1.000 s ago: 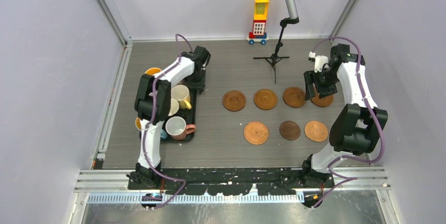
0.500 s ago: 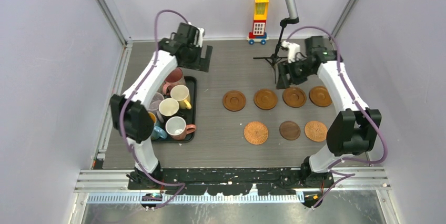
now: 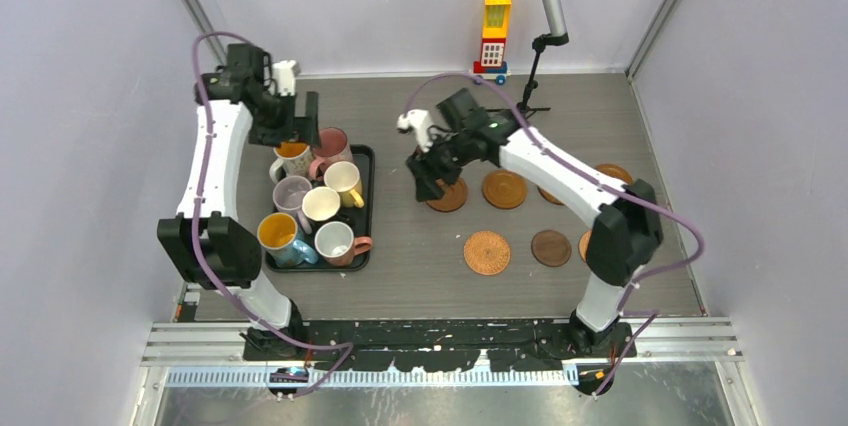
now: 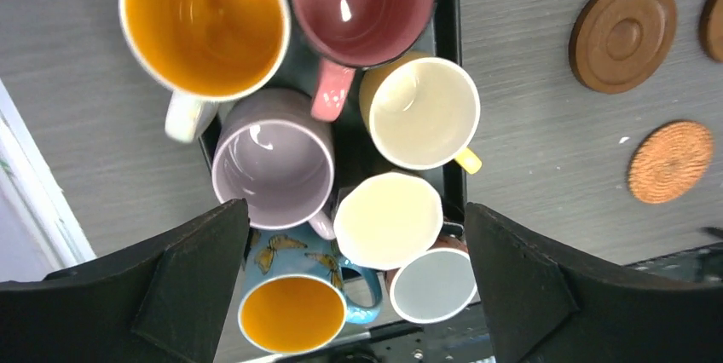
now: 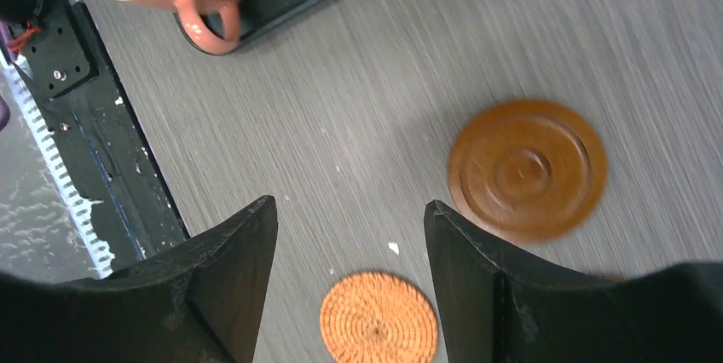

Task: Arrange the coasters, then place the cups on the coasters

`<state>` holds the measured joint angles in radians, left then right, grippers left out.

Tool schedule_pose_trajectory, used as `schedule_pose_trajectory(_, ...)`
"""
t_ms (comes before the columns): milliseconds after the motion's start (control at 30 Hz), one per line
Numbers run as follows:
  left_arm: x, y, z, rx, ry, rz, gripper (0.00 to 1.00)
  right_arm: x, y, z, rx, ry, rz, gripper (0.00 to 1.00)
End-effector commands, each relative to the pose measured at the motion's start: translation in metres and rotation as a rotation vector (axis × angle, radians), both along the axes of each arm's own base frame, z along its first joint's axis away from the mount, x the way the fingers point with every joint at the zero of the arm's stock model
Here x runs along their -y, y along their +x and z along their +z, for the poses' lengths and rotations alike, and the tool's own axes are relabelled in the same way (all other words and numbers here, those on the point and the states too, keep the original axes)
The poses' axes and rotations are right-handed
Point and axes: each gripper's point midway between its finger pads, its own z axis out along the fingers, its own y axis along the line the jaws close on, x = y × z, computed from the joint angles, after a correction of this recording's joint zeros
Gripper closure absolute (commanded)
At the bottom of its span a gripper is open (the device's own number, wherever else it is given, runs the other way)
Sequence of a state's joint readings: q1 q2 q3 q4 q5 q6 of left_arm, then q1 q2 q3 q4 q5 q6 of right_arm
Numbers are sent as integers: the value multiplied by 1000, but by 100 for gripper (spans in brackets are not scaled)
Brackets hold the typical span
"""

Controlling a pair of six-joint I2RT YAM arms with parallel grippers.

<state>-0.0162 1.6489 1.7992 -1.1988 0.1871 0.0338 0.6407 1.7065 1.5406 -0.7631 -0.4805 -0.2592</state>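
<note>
Now hovering above the cups with the left gripper, fingers wide apart, empty. Hanging near a brown coaster with the right gripper, fingers apart, empty.

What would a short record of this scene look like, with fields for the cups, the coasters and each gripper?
cups: seven, all in the tray
coasters: seven on the table, four in the back row, three in front, no cup on any
left gripper: open, empty, above the cups
right gripper: open, empty, above the table near the back row's leftmost coaster
task state: coasters laid out, no cup placed yet
</note>
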Motion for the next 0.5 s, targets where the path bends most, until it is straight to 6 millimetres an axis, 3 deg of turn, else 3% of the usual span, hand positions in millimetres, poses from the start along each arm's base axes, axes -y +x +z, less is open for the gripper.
schedule_pose_trajectory(0, -19, -22, 13, -43, -192, 83, 0, -55, -8, 5, 117, -1, 165, 31)
schedule_pose_trajectory(133, -35, -28, 13, -37, -223, 139, 0, -93, -32, -9, 208, -23, 332, 31)
schedule_pose_trajectory(333, -31, -34, 17, -37, -273, 159, 0, -132, -53, -36, 357, -79, 473, 32)
schedule_pose_trajectory(467, -35, -35, 16, -32, -250, 170, 0, -150, -64, -49, 363, -90, 506, 32)
